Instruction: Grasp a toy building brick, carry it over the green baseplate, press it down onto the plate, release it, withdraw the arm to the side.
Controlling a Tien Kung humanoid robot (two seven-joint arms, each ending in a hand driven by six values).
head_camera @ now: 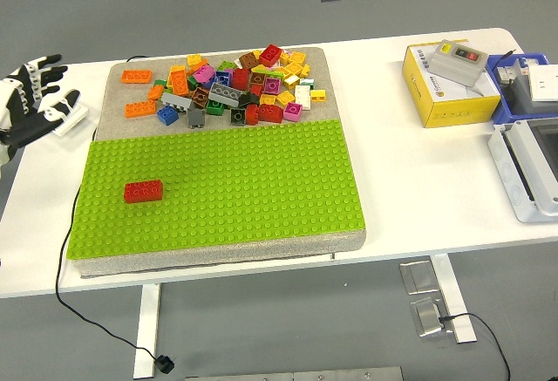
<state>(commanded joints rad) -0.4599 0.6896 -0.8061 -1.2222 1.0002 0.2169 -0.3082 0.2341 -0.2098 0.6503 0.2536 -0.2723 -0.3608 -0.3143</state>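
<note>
Red brick [143,191] sits alone on green baseplate [222,185], left part, looks seated flat. Left hand [33,93] at far left edge of table [401,180], well apart from the plate, fingers spread, holding nothing. Right arm not in view. Judgement: one placement done, arm out to the side; next step is a fresh grasp. Loose brick pile [235,89] lies on the grey mat beyond the plate. Advice: pick an outlying piece, e.g. orange brick [137,76] at the pile's left, clear of its neighbours; pinch its long sides, carry level, line up with the studs, press straight down
</note>
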